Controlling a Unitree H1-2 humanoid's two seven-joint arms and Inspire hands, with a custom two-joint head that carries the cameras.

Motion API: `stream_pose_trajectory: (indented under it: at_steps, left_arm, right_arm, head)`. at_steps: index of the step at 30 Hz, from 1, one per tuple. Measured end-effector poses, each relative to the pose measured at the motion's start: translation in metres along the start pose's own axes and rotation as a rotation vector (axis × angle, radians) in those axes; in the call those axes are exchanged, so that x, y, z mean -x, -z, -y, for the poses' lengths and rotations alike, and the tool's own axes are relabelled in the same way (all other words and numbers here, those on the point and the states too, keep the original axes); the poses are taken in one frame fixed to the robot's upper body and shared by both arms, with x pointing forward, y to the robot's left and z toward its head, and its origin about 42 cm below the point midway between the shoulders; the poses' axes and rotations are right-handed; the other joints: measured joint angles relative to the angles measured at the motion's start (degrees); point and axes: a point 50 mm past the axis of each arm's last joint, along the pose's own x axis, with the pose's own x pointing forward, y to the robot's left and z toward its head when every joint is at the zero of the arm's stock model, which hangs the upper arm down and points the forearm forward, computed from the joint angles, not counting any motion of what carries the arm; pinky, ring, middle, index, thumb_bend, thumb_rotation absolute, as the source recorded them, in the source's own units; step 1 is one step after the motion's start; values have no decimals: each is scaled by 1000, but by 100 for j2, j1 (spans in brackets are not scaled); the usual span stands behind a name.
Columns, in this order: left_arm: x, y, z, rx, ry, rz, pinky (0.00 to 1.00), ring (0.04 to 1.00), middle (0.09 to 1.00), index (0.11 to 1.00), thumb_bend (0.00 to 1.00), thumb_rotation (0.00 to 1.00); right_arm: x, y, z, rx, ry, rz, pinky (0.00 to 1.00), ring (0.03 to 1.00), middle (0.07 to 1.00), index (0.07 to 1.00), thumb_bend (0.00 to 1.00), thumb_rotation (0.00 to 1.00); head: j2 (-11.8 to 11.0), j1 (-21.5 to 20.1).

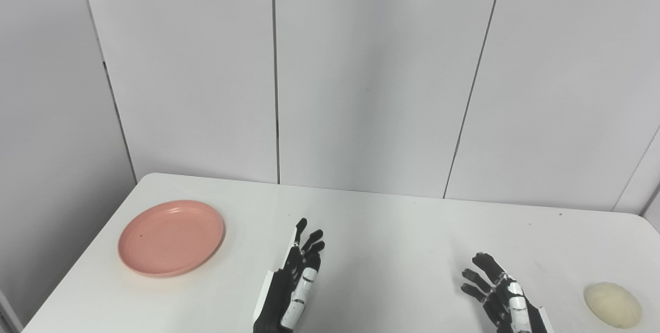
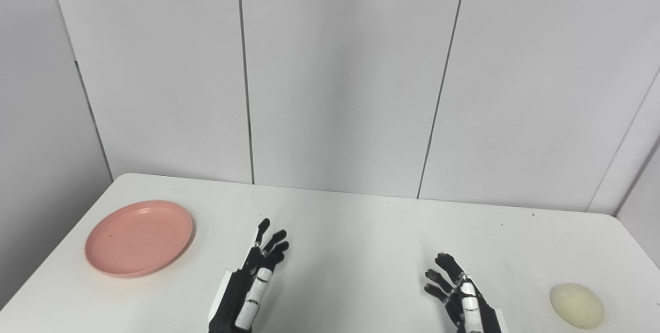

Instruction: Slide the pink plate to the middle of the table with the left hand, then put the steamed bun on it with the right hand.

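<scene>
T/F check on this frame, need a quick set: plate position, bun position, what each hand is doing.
1. The pink plate sits on the left part of the table. True.
2. The steamed bun lies on the plate. False: it rests on the bare table at the far right, well apart from the plate.
3. The left hand is touching the plate. False: it is right of the plate with a clear gap.
4. The right hand holds nothing, fingers apart. True.
5. The plate is empty. True.
</scene>
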Motion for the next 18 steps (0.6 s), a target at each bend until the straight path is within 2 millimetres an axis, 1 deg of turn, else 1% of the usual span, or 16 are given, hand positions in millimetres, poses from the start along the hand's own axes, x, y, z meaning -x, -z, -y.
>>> stream_pose_trajectory:
  at_steps: [1, 3, 6, 8, 10, 12, 14, 18]
  left_arm:
    - [-1, 0, -2, -5, -9, 8, 928, 919, 939, 1000, 615, 957]
    - [-4, 0, -9, -19, -25, 14, 919, 919, 937, 1000, 630, 959]
    - [-12, -3, -24, -51, -55, 32, 905, 906, 928, 1000, 627, 935]
    - [-21, -7, -35, -53, -101, 50, 878, 893, 918, 1000, 622, 912]
    - [-30, -12, -44, -50, -148, 70, 879, 887, 912, 1000, 626, 903]
    - [-38, -16, -52, -53, -181, 90, 883, 885, 909, 1000, 632, 903]
    - [-45, -21, -63, -55, -207, 110, 919, 904, 916, 1000, 635, 899]
    - [-64, -32, -88, -48, -289, 152, 945, 914, 923, 1000, 606, 938]
  right_arm:
    - [0, 0, 0, 2, 1, 1, 749, 794, 854, 805, 578, 950]
    - [0, 0, 0, 3, 2, 1, 758, 803, 860, 812, 575, 949]
    - [1, -1, 0, 3, 4, 3, 753, 800, 860, 813, 586, 947]
    - [2, -1, 1, 6, 10, 3, 767, 807, 869, 821, 594, 948]
    - [2, -2, 1, 8, 10, 4, 759, 798, 862, 814, 596, 947]
    - [2, -2, 1, 10, 11, 4, 755, 795, 859, 810, 590, 950]
    - [2, -2, 1, 12, 11, 4, 758, 796, 861, 811, 574, 954]
    - [2, -2, 1, 10, 11, 4, 736, 774, 845, 791, 563, 933]
  head:
    - [18, -9]
    - [44, 0]
    - [62, 0]
    - [62, 0]
    - [71, -35]
    - [62, -79]
    - [62, -114]
    - [53, -158]
